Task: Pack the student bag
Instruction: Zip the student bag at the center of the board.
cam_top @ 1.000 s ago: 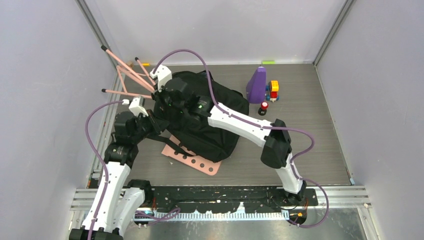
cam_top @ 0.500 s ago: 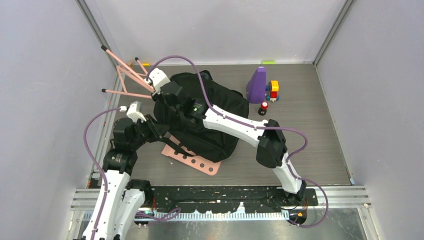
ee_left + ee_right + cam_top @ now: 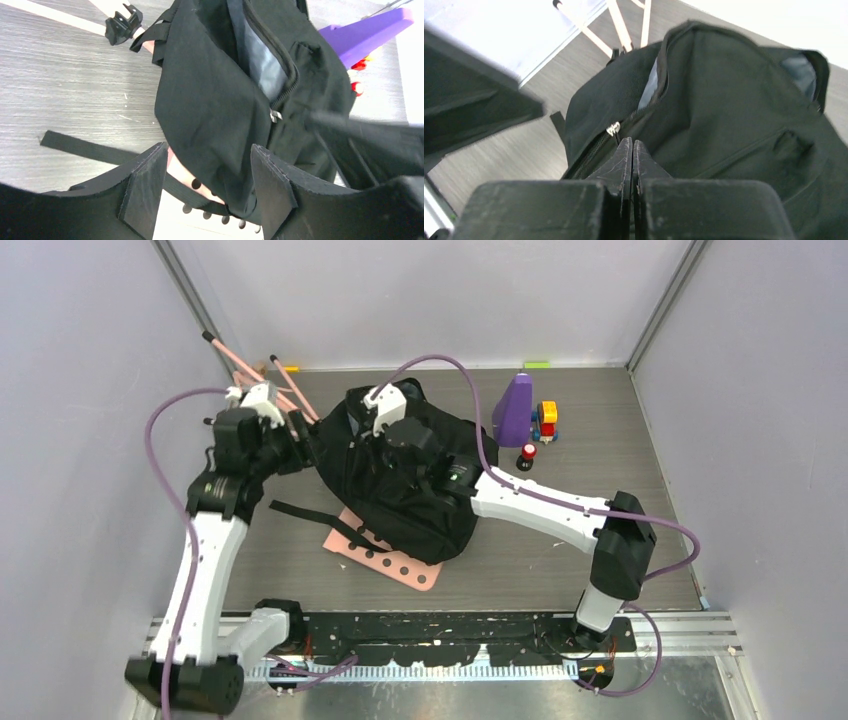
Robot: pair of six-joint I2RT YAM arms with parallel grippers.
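The student bag (image 3: 420, 510) is a black backpack lying mid-table, its zipper partly undone with grey lining (image 3: 260, 62) showing. My right gripper (image 3: 378, 438) is over the bag's top. Its fingers (image 3: 631, 145) are pressed shut, and a thin black tab runs from the silver zipper pull (image 3: 613, 128) into their tips. My left gripper (image 3: 303, 437) hovers at the bag's left side. In the left wrist view it (image 3: 207, 185) stands open, with bag fabric (image 3: 210, 100) showing beyond the gap and nothing gripped.
A pink perforated board (image 3: 385, 555) lies under the bag's near edge, with a loose black strap (image 3: 300, 513) beside it. Pink rods (image 3: 250, 370) lean at the back left. A purple wedge (image 3: 515, 410), coloured blocks (image 3: 546, 422) and a small red-capped bottle (image 3: 527, 454) stand at the back right.
My left gripper opened, let go of the bag and swung up toward the back left. My right gripper, still shut, moved rightward across the bag's top.
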